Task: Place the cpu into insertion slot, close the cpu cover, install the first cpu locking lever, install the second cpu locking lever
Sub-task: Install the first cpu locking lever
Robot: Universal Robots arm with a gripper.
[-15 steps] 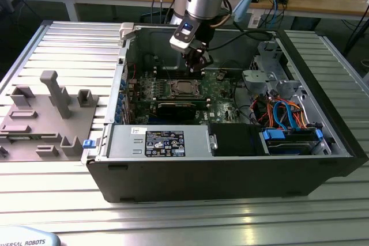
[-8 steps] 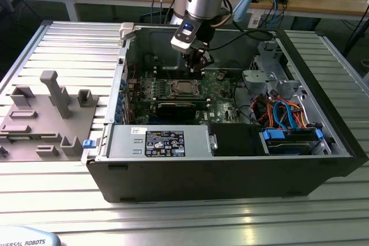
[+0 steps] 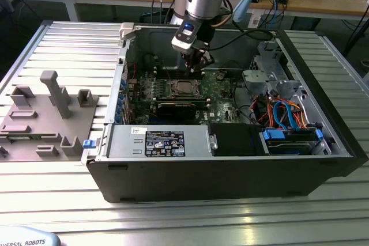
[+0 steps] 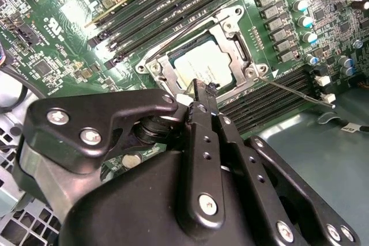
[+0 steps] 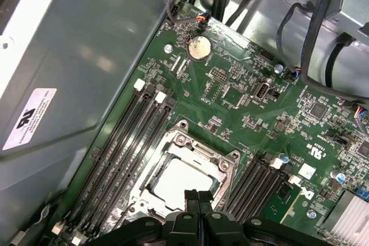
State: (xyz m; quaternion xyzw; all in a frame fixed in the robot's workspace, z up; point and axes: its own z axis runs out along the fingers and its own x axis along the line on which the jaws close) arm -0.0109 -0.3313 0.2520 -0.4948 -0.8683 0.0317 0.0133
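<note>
While black two-finger gripper [image 4: 203,91] hangs low over green circuit board [image 5: 248,113], fingers sit pressed together, clamped on nothing. Square silver-grey cpu [image 4: 203,64] seated in dark silver-rimmed insertion slot [image 3: 184,89]; thin silver windowed cpu cover [image 5: 193,145] down around it. Chip just beyond fingertips, tips over frame's edge. Slot nearer than gripper, toward exterior view's left. Thin steel lever rod [image 4: 294,89] juts from frame corner; latching unclear.

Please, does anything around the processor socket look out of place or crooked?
In the second wrist view, a thin silver wire lever sticks out across the long black memory slots, away from the silver metal frame plate instead of lying along it; it looks unlatched. The square silver-grey chip sits flat in the plate's window.
</note>
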